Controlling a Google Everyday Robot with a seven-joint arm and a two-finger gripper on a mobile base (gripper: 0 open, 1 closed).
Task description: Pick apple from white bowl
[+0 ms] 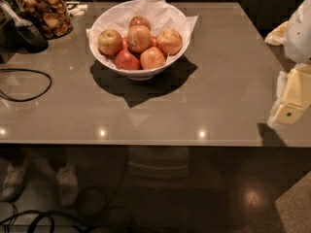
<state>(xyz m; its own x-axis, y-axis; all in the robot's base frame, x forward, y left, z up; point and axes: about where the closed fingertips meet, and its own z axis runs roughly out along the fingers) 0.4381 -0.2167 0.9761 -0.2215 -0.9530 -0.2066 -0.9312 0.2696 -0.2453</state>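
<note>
The white bowl [141,73] stands at the back middle of the table, lined with crinkled white paper and holding several apples. A peach-orange apple [169,41] with a yellowish blush lies at the bowl's right side. A larger orange apple [138,38] with a dark sticker sits in the middle, with darker red apples [126,59] around it. My gripper [293,101], cream-yellow under a white arm part, hangs at the right edge of the view, above the table's right end and well apart from the bowl. It holds nothing that I can see.
A glass jar of brown pieces [44,11] and a dark device [26,35] stand at the back left. A black cable [29,84] loops on the table's left. The table's front edge [146,143] runs across the middle; floor cables lie below.
</note>
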